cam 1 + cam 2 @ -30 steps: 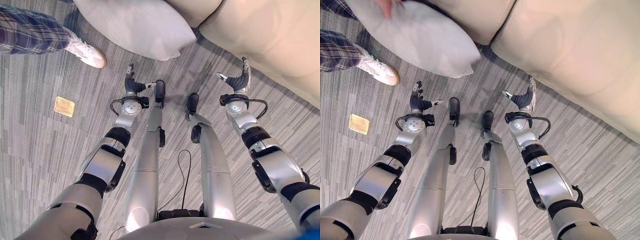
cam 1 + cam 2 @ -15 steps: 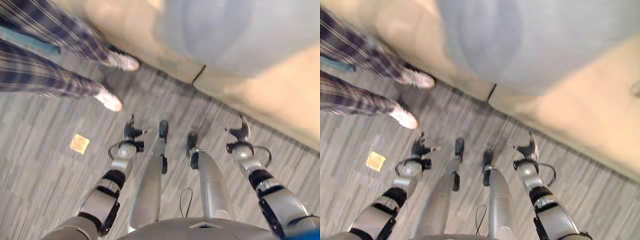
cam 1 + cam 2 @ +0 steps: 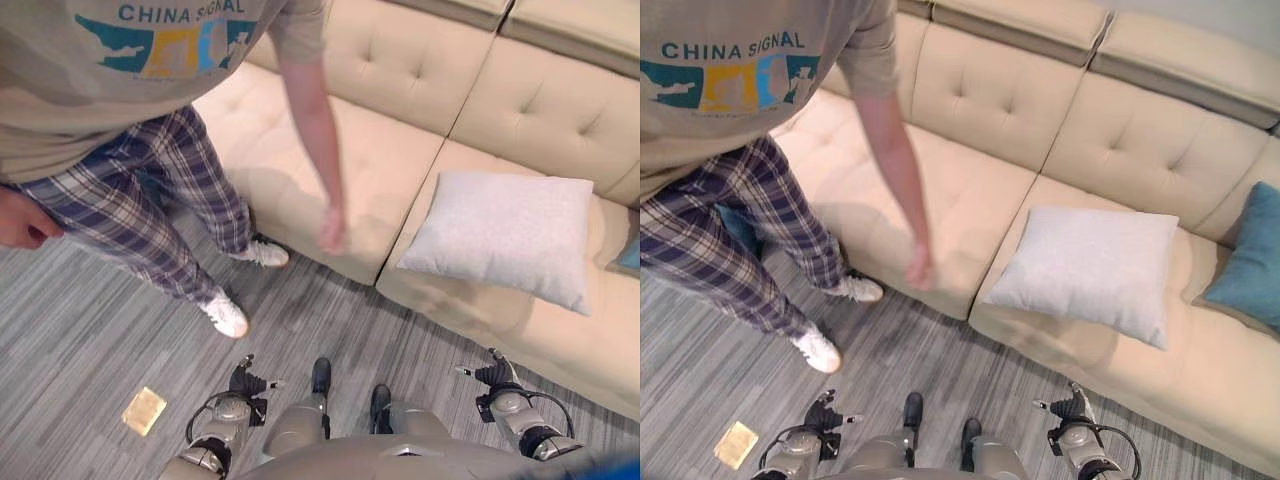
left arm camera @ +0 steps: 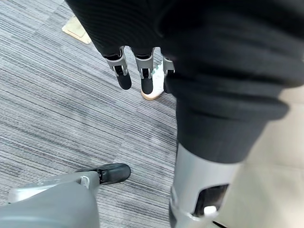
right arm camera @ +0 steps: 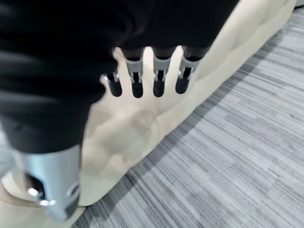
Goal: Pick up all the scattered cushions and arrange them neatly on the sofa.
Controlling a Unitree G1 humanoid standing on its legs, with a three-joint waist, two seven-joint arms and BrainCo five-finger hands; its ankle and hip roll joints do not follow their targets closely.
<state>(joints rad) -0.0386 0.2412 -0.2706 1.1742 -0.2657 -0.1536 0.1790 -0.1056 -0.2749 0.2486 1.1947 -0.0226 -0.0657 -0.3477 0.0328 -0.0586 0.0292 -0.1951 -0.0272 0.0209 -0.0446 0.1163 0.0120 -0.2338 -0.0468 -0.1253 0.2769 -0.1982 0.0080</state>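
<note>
The robot's left hand [image 3: 243, 381] hangs low over the grey striped carpet [image 3: 90, 330], fingers [image 4: 124, 80] loose and straight with nothing in them. Its right hand [image 3: 493, 374] hangs the same way near the front edge of the cream leather sofa [image 3: 990, 110], its fingers [image 5: 137, 89] spread and relaxed, also empty. Up and away from the right hand, a light grey cushion [image 3: 1085, 270] lies flat on the sofa seat, one corner reaching toward the seat's front edge. Further along the sofa on the right hand's side, a teal cushion [image 3: 1250, 260] leans against the backrest, well apart from both hands. Ahead of the left hand stands a person in plaid trousers [image 3: 150, 215] and white sneakers [image 3: 226, 316], one arm [image 3: 315, 130] hanging down over the sofa seat, that hand just beside the seat's front edge. On the carpet just outside the left hand lies a small tan square plate [image 3: 144, 410].
</note>
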